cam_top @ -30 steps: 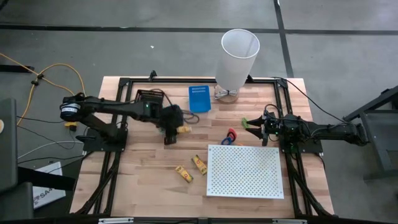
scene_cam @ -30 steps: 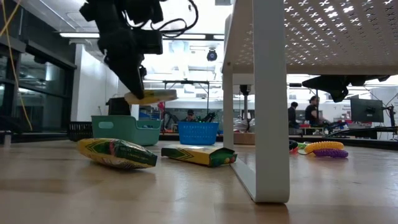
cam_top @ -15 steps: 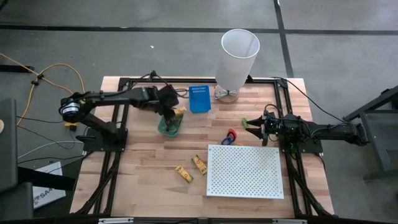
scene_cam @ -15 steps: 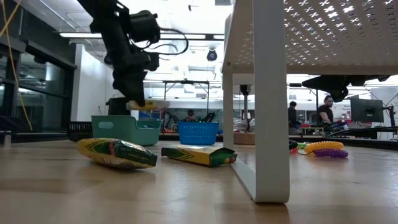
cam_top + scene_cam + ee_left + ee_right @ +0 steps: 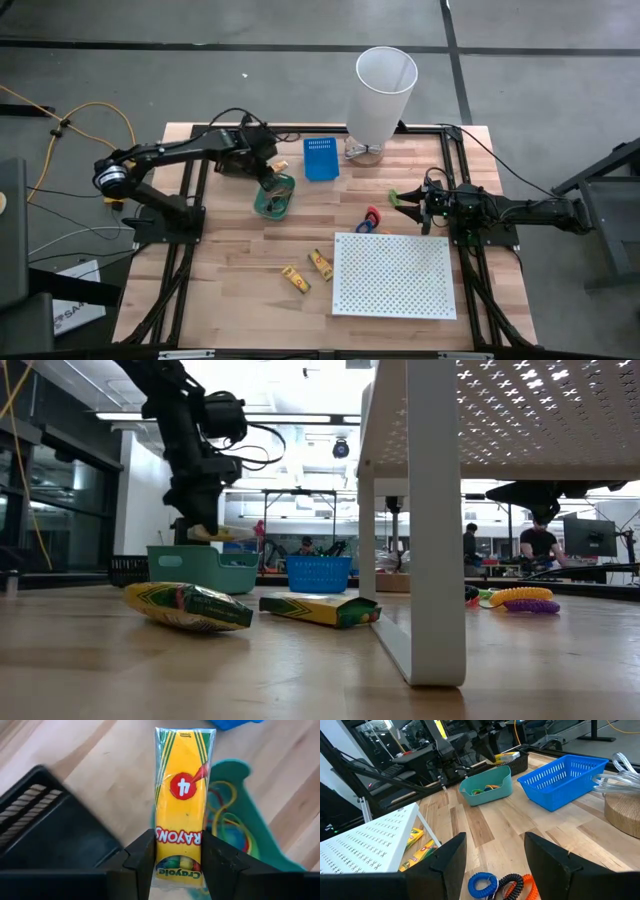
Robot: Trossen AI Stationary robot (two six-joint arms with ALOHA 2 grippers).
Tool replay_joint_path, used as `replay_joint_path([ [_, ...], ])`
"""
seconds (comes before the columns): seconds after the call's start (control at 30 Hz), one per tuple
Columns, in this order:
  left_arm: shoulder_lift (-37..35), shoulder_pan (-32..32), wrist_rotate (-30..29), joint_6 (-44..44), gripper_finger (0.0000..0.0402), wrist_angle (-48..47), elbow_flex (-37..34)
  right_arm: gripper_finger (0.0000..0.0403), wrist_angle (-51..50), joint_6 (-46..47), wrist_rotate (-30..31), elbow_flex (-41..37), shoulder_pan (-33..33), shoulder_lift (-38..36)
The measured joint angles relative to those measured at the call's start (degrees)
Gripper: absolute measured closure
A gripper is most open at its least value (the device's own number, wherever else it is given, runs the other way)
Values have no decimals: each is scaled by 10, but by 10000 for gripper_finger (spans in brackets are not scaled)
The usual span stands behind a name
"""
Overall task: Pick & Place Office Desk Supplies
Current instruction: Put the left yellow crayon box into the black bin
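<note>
The Crayola crayon pack [image 5: 183, 795] — yellow, with a red "4" disc — was pinched at its lower end between the fingers of the left gripper [image 5: 177, 857], held in the air just above the rim of the green bin [image 5: 273, 200], where the bin met the black tray [image 5: 45, 830]. Coloured rubber bands [image 5: 227, 822] lay inside the green bin. The blue basket [image 5: 320, 157] sat just beside it on the pale wood-plank table [image 5: 240, 250], and the tall white lamp stood at the far edge. Two more crayon packs [image 5: 307, 271] lay on the wood near the large white perforated board [image 5: 394, 275], which the low view showed as a raised stand on white legs. A blue coil and a red one [image 5: 370, 218] rested between the board and the right gripper [image 5: 414, 205] — its fingers were partly open, holding nothing, low over the table's right side. Around the table was grey concrete floor [image 5: 200, 70]; behind it, in the low view, a bright workshop with desks, monitors and seated people [image 5: 540, 545].
</note>
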Motion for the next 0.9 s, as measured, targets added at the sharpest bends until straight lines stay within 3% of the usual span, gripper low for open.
replay_joint_path([
  [0.17, -28, 38, -6, -12, 267, -44, 0, 215, 0, 0, 0, 0, 0, 0],
  [0.43, -79, 82, -73, -59, 267, -109, 0, 215, 0, 0, 0, 0, 0, 0],
  [0.9, -81, 101, -165, -169, 267, -123, -23, 215, 0, 0, 0, 0, 0, 0],
])
